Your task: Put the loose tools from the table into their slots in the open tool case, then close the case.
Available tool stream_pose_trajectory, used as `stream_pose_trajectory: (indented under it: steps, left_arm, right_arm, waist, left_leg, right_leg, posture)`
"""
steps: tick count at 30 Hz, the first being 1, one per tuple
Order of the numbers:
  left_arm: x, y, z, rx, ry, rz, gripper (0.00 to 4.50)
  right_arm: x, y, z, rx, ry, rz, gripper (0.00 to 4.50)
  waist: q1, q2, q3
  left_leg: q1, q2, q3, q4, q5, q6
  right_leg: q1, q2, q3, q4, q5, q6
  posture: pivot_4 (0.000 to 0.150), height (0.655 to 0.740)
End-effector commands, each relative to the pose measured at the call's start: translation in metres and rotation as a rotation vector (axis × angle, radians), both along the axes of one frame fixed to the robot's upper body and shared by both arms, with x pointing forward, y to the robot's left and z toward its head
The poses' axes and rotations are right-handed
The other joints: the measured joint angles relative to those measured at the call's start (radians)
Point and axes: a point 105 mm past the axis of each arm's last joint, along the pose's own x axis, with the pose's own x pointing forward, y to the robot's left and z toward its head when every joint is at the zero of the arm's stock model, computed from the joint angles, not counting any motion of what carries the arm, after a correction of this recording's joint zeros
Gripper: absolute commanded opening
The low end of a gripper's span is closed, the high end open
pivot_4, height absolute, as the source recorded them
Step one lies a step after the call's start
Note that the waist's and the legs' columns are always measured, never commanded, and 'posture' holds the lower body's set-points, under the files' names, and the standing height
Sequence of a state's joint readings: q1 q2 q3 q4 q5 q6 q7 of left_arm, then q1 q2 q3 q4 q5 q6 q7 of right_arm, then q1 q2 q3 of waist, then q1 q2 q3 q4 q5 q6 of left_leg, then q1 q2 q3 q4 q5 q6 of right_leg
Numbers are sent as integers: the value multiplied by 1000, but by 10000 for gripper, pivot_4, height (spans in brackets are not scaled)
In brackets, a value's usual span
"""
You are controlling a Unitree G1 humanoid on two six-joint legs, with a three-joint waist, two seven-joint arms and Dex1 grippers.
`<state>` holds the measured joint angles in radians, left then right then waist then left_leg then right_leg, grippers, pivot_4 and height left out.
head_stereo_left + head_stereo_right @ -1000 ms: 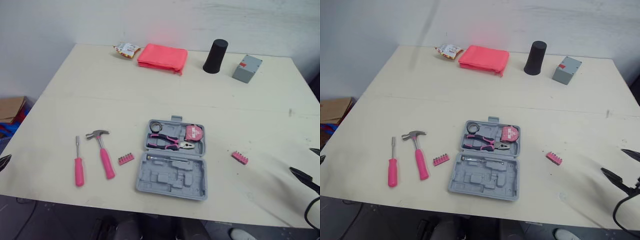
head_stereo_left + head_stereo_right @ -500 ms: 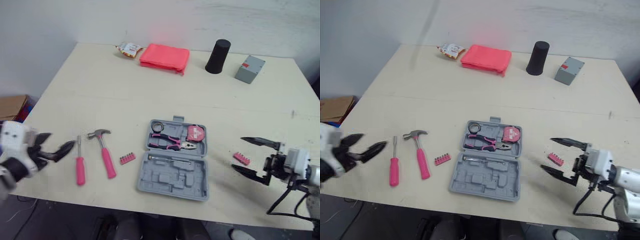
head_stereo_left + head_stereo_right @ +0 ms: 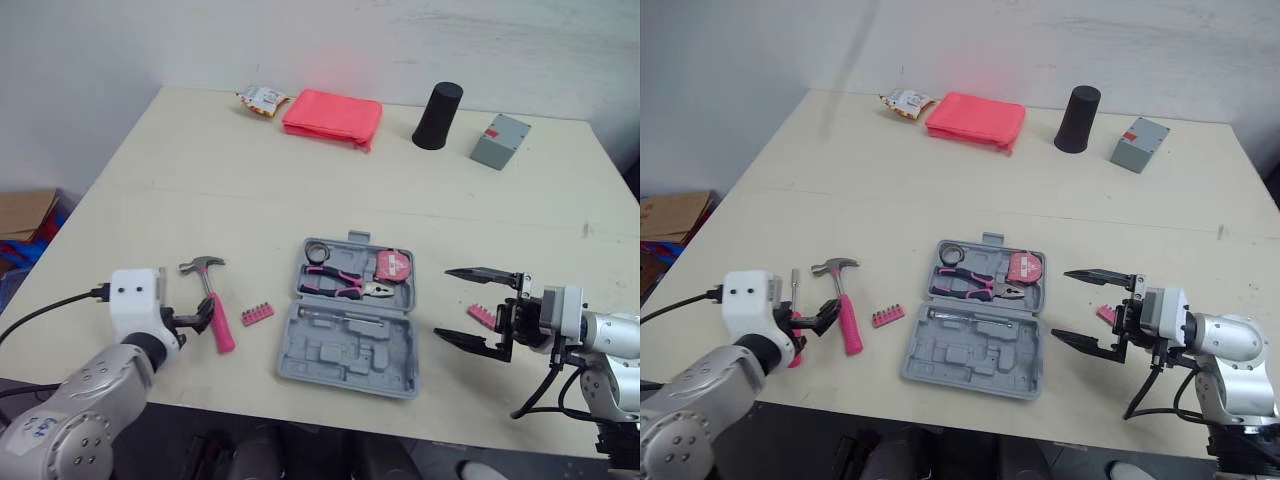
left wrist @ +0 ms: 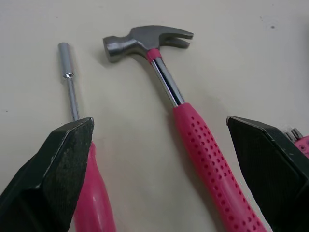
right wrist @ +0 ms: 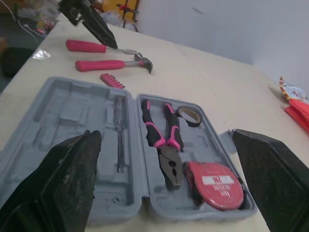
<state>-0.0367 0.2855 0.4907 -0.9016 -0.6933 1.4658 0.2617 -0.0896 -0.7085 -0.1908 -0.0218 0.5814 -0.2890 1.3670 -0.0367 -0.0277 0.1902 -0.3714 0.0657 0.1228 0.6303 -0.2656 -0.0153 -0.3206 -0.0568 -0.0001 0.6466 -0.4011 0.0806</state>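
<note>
The grey tool case [image 3: 345, 355] lies open at the table's middle, holding pliers [image 5: 166, 140], a pink tape measure [image 5: 215, 183] and a tape roll. To its left lie a pink-handled hammer [image 4: 203, 145], a pink screwdriver [image 4: 72, 96] and a pink bit strip [image 3: 257, 314]. My left gripper [image 4: 159, 130] is open low over the handles of the hammer and screwdriver, holding nothing. My right gripper [image 3: 442, 303] is open just right of the case, pointing at it. A second bit strip [image 3: 483, 316] lies on the table behind its fingers.
At the table's far edge sit a snack packet [image 3: 261, 99], a pink pouch [image 3: 332, 117], a black cup [image 3: 437, 101] and a small grey box [image 3: 499, 140]. A cardboard box [image 3: 22, 212] stands on the floor to the left.
Both arms have come in from the table's sides. The left gripper reached the hammer and screwdriver handles; the right gripper moved left to the case's right edge.
</note>
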Motion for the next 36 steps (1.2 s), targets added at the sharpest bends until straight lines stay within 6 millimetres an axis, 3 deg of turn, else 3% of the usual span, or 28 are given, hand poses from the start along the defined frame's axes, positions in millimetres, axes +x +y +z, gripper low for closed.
stream_pose_trajectory:
  steps: [1,6,13,16,22,23,26,29,33,36]
  left_arm:
    - [2,-6,-8,26,23,19,44606]
    - [8,-16,-22,23,54,8,44606]
    - [12,-13,-37,17,122,51,44606]
    - [12,-14,-44,13,155,33,35703]
    - [7,-13,-57,-6,213,59,8424]
    - [7,-12,-57,-5,212,59,5514]
    - [8,-12,-56,3,203,56,5434]
    - [14,-11,-49,16,146,45,5434]
    - [42,-18,12,70,-254,-70,5434]
    - [46,-20,41,106,-390,-185,5434]
  right_arm:
    - [-6,11,12,37,-28,53,45000]
    - [-8,17,14,50,-28,57,45000]
    - [-9,18,12,56,-27,33,45000]
    - [-10,20,10,58,-28,29,45000]
    - [-11,19,9,58,-34,10,45000]
    - [-11,19,8,56,-34,7,45000]
    - [-12,18,6,51,-29,-1,45000]
    - [-15,16,3,44,-23,-8,45000]
    - [-16,12,-1,32,-20,-27,45000]
    - [-17,7,-4,27,-22,-50,45000]
  waist:
    - [6,0,0]
    - [10,0,0]
    - [10,1,0]
    - [9,3,-1]
    - [10,7,-4]
    - [11,7,-4]
    - [11,8,-4]
    - [11,8,-4]
    - [13,6,-3]
    - [11,2,-1]
  left_leg:
    - [0,0,0,0,0,0]
    - [-1,1,0,-1,-1,-1]
    - [-1,1,0,-1,-1,-1]
    - [0,0,0,-1,0,0]
    - [1,0,0,-1,0,0]
    - [1,-1,0,-1,-1,1]
    - [1,-1,0,-2,-2,2]
    - [1,-1,0,-2,-2,2]
    - [0,-1,-1,-2,-2,2]
    - [-3,0,-1,-3,-3,1]
  right_leg:
    - [0,0,0,-1,0,0]
    - [-1,1,0,-2,0,0]
    - [0,0,0,-2,0,0]
    - [0,0,0,-2,0,-1]
    - [1,-1,-1,-1,0,-1]
    - [1,-2,-1,-2,0,-1]
    - [1,-2,-1,-3,0,-1]
    - [1,-2,-1,-3,0,-1]
    - [0,-2,-2,-2,1,-2]
    - [-1,-3,-4,-3,2,-3]
  posture:
    - [1500,7400]
    - [1500,7400]
    - [1500,7400]
    - [1500,7400]
    - [1500,7400]
    - [1500,7400]
    - [1500,7400]
    - [1500,7400]
    - [1500,7400]
    - [1500,7400]
